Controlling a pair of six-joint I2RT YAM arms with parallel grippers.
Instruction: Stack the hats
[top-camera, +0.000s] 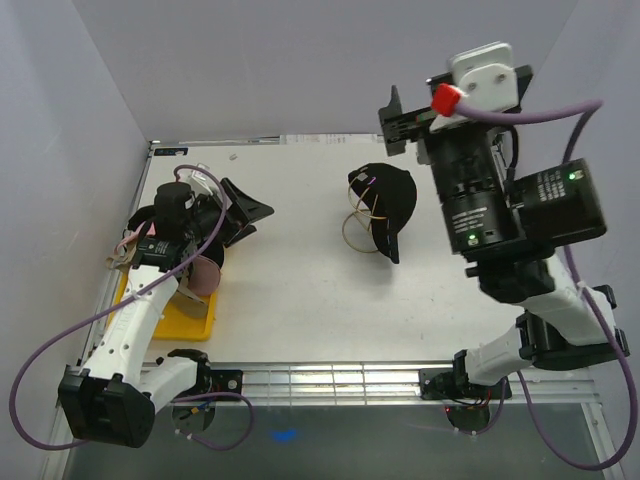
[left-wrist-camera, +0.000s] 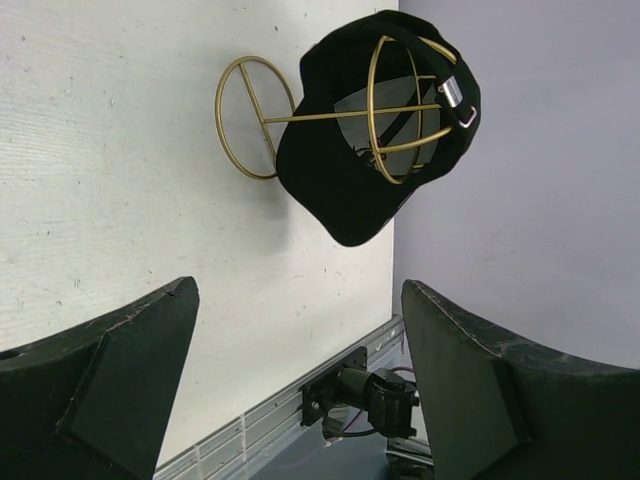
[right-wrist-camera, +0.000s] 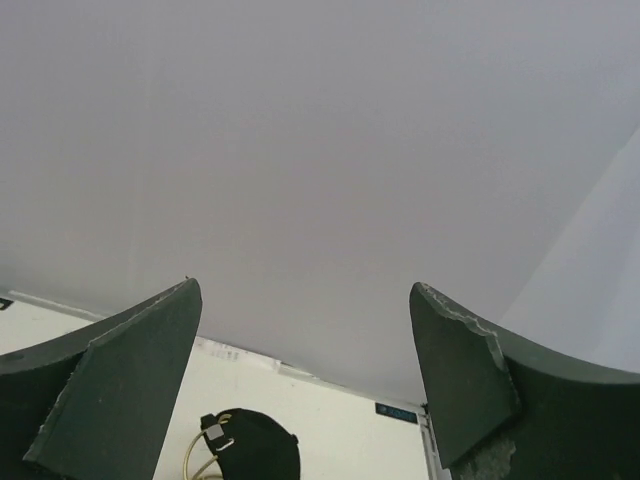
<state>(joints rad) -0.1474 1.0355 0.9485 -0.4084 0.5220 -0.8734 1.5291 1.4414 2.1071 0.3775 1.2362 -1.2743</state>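
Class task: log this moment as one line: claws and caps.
left claw: open, empty | right claw: open, empty, raised | black fabric baseball cap: on gold wire stand | yellow plastic tray: under left arm

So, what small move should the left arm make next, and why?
Probably move the left arm right toward the black hat on the gold stand. Its jaws are open and empty, and the black hat sits apart, mid-table.
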